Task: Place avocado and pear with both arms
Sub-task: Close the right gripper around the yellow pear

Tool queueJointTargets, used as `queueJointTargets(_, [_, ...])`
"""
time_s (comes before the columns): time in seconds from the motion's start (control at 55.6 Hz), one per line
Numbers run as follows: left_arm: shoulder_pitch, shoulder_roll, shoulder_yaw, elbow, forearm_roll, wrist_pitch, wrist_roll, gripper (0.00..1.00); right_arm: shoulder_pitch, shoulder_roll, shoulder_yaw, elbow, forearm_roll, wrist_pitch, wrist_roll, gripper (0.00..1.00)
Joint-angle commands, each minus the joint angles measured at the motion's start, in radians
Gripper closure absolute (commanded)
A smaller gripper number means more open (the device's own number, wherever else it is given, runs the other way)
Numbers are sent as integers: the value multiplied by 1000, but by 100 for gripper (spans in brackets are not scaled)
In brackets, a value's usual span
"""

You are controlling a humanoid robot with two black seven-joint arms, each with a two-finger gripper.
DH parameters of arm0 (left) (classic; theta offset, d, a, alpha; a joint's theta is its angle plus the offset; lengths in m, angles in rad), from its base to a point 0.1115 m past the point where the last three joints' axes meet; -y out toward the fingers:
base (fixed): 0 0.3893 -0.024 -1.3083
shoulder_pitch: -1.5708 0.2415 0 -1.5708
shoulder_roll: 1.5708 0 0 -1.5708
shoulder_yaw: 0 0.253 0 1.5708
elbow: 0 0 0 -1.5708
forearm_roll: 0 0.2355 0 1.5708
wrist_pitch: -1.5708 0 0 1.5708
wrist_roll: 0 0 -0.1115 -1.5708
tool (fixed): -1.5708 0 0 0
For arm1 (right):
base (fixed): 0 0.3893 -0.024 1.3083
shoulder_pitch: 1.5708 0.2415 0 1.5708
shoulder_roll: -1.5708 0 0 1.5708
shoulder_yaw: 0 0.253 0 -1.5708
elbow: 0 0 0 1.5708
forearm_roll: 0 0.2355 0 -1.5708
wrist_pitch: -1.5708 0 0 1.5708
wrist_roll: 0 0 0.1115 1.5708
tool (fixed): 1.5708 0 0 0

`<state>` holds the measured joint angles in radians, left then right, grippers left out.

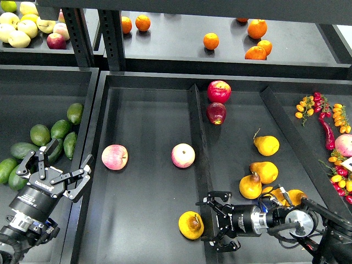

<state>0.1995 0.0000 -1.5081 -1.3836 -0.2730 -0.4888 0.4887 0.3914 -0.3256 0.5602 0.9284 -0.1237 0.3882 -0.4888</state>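
The pear [191, 225], yellow-orange with a dark brown blotch, lies near the front of the middle tray. My right gripper [209, 219] is open and lies low, pointing left. Its fingertips are just right of the pear, at the divider; I cannot tell if they touch it. The dark green elongated avocado [21, 149] lies in the left bin among lighter avocados. My left gripper [59, 166] is open and empty, just right of and in front of that avocado.
Two pink-yellow apples [114, 157] [182, 155] lie in the middle tray [148, 115]. Two red apples [219, 91] and several yellow pears [266, 145] are in the right tray. Lighter avocados [60, 129] lie behind my left gripper. Oranges [210, 40] are on the back shelf.
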Motion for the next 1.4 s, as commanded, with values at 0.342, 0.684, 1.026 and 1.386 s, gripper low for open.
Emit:
queueJointTargets(0.342, [1,0,5,0,0,0,0,1,0,94,6,-108,-10,0,0,8])
queueJointTargets(0.684, [1,0,17,1,2,0,0,1,1,125,17,-168,-11,0,0,27])
queueJointTargets(1.026, [3,0,17,1,2,0,0,0,0,163,21,-203,-11,3,0,41])
queueJointTargets(1.386, [9,0,17,0,2,0,0,0,0,157,29,-232,-11,100,0,76])
